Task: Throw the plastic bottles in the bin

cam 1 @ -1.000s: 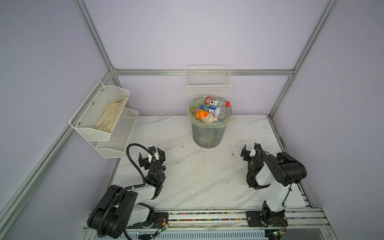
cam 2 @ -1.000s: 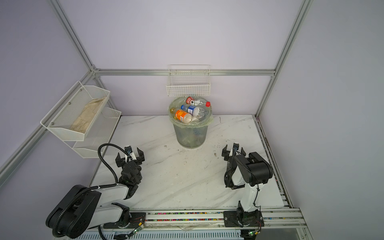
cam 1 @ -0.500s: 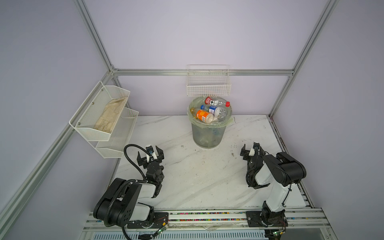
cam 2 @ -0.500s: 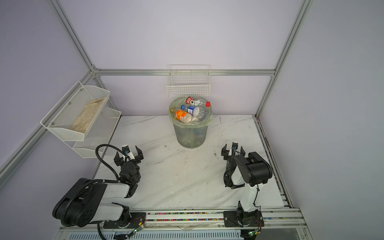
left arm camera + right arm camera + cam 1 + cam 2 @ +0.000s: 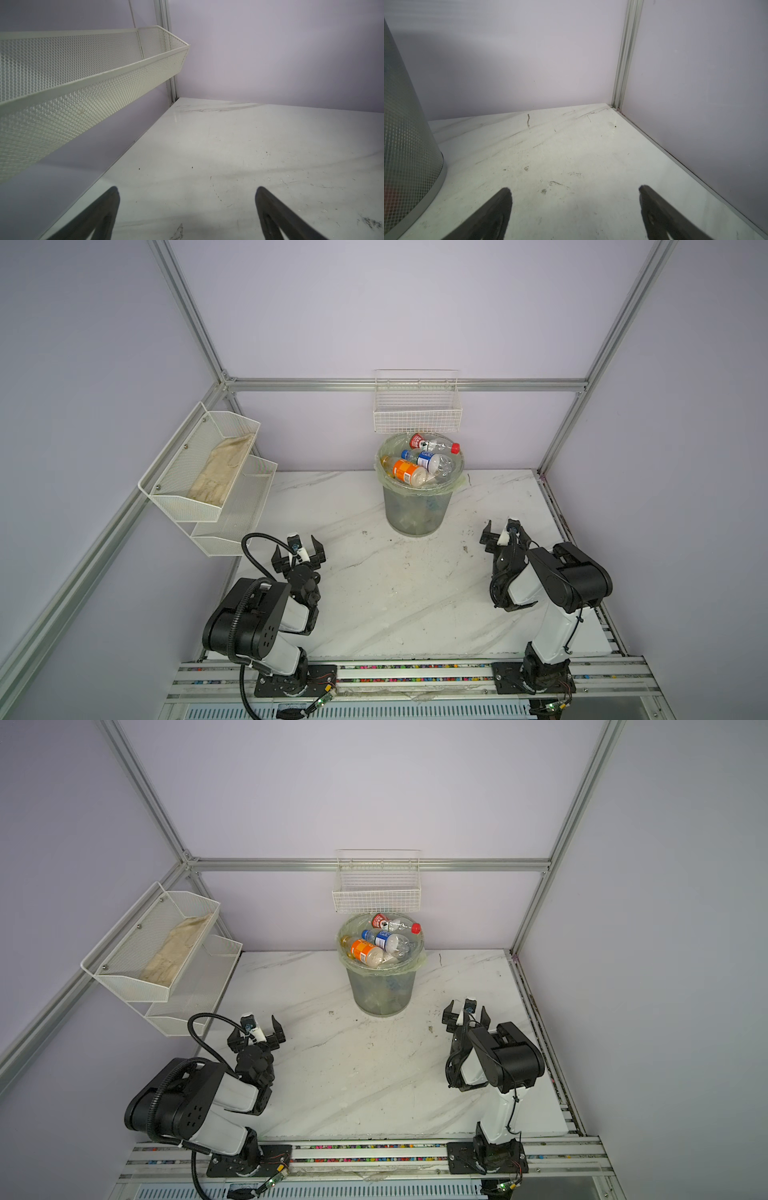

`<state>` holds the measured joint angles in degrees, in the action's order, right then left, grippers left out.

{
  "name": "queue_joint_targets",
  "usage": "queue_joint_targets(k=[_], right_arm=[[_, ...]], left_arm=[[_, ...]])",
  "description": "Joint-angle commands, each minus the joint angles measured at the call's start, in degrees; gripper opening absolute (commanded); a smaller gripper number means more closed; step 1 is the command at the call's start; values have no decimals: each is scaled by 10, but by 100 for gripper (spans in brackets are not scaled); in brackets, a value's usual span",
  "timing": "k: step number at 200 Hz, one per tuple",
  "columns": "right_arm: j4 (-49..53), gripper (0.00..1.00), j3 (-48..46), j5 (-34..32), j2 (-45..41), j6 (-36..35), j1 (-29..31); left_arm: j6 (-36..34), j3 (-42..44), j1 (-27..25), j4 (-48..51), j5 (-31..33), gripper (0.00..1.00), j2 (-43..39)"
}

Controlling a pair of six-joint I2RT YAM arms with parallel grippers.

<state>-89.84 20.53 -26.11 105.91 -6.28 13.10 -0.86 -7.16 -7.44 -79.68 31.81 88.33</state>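
Inside the lined bin (image 5: pixel 417 510), clear labelled bottles (image 5: pixel 409 471)

A robotics lab cell, shown by its aluminium frame (image 5: pixel 332 384), plain lilac panels (image 5: pixel 395 302) and mounting rail (image 5: pixel 415 675).

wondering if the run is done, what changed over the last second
The left arm folded in tighter, its elbow swinging up over its base, while the left gripper hardly shifted. Nothing was taken hold of or let go: both grippers are open and empty. The right gripper moved slightly forward and up; the bin and the bottles in it stayed as they were.
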Motion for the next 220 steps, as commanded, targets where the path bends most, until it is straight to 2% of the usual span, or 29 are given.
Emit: queue_joint_targets(k=[1,11,26,40,75,93,101,116,132,146,182,220], right_arm=[[83,97,48,4,-26,45,-28],[104,97,50,21,-33,55,-39],[78,97,45,19,-29,36,-38],[63,97,34,36,-33,26,-35],[-37,97,-11,53,-23,3,-26],[61,97,35,22,-30,19,-26],[96,97,50,35,-28,43,-32],[115,97,56,51,-31,62,-50],[113,97,56,52,-32,57,-52],[112,97,55,52,-33,57,-52],[108,97,53,51,-34,52,-52],[105,97,53,51,-34,50,-53]], left_arm=[[7,9,4,-45,-9,100,-4],[2,11,3,-45,-29,100,-4],[-19,14,3,-44,-85,100,2],[-51,8,1,-64,-135,100,41],[-63,-7,-2,-61,-138,100,53],[-60,-24,0,-60,-116,100,69],[-55,-33,4,-53,-108,100,70],[-29,-67,16,35,-96,100,46],[26,-142,51,224,-98,100,25],[53,-154,73,302,-140,100,-1],[36,-132,74,228,-146,100,18],[37,-134,74,231,-144,100,17]])
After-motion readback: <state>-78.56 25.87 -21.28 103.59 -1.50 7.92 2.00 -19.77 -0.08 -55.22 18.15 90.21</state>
